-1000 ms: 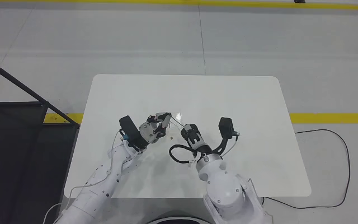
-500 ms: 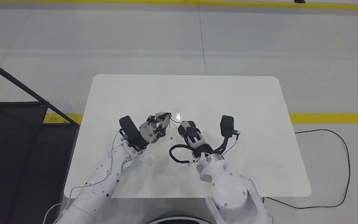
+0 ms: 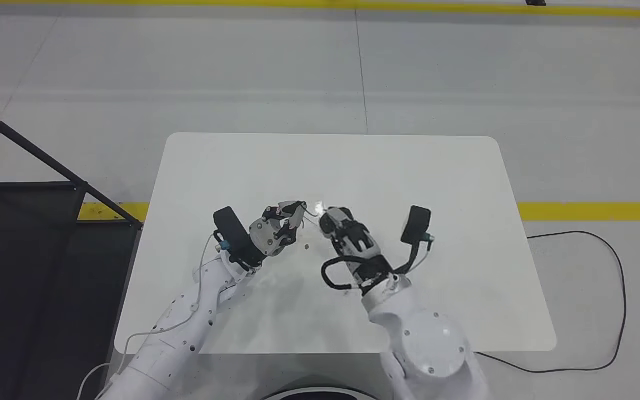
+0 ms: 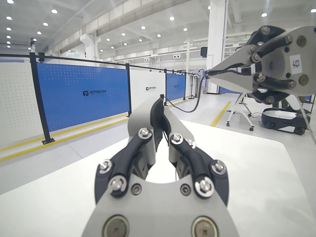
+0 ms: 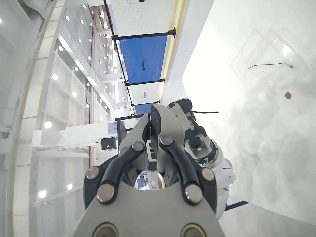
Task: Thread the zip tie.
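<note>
Two grippers: left gripper [image 4: 161, 99], right gripper [image 4: 208, 75], fingers [image 4: 172, 122] pinching zip tie [image 4: 187, 111] above tabletop [image 4: 246, 154]; slack loop risking buckling, tip missing head.

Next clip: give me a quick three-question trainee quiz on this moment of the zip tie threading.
1. True or false: the left gripper is open.
2. The black zip tie runs from the left gripper's fingers to: A a clamp; B the right gripper; C a bin.
3. Fill in: both grippers hang ___ the white table, not resting on it.
Key: 1 false; 2 B; 3 above.
</note>
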Available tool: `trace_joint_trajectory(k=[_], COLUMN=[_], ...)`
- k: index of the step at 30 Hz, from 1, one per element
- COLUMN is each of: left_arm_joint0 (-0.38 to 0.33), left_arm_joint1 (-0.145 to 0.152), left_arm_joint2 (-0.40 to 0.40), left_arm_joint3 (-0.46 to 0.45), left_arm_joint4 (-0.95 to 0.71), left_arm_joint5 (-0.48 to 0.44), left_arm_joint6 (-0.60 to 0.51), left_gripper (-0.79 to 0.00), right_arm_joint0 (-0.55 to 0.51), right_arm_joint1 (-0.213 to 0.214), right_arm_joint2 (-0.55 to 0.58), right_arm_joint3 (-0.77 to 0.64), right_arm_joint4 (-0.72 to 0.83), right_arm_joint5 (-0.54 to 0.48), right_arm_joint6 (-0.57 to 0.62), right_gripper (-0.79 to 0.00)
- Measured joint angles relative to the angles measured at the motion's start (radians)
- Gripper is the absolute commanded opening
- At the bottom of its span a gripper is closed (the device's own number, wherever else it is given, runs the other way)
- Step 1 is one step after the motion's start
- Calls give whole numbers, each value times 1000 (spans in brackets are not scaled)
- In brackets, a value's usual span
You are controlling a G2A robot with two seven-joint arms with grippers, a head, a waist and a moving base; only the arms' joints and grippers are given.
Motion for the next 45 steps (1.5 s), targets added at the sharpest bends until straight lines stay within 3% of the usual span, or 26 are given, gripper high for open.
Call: trace_joint_trajectory(k=[9, 28, 45], left_arm_joint0=[0, 0, 0], left_arm_joint1=[0, 0, 0], left_arm_joint2=[0, 0, 0], left_arm_joint3=[0, 0, 0], left_arm_joint4=[0, 0, 0], left_arm_joint5=[0, 0, 0], left_arm_joint6=[0, 0, 0], left_gripper=[-785, -785, -785], right_arm_joint0=[0, 42, 57], right_arm_joint1=[-1, -16, -11], right_arm_joint2=[45, 50, 42], right_arm_joint3=[41, 130, 154], right_arm_joint4=[118, 245, 169], right_arm_joint5=[-124, -278, -196], right_arm_joint6=[66, 6, 8], right_gripper=[-785, -785, -785])
